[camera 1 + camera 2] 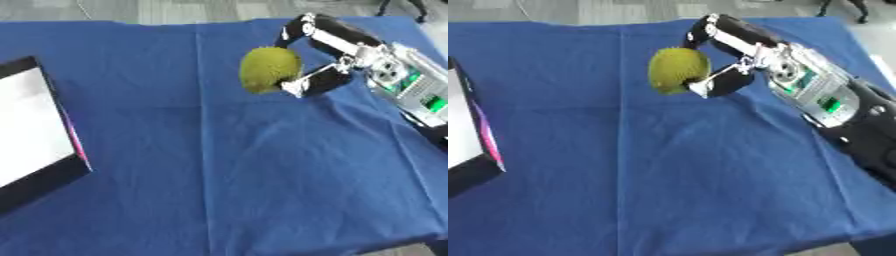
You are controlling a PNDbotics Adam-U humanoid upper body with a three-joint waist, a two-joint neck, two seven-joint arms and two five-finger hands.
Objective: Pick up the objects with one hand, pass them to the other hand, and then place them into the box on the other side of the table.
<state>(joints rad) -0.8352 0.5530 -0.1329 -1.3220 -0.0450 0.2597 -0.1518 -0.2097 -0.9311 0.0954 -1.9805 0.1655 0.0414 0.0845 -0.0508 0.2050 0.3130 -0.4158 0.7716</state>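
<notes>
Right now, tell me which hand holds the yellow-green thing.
The right hand: its fingers curl round the yellow-green bumpy ball, above the blue cloth. The left hand is out of view.

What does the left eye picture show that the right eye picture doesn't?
Only the left eye view shows most of the box, with its broad white inside and black rim; the right eye view catches just a slice of it at the left edge. Only the right eye view shows much of the robot's dark forearm behind the wrist. Both show the right hand with its fingers and thumb curled round the bumpy yellow-green fruit over the blue tablecloth. The left hand shows in neither.
</notes>
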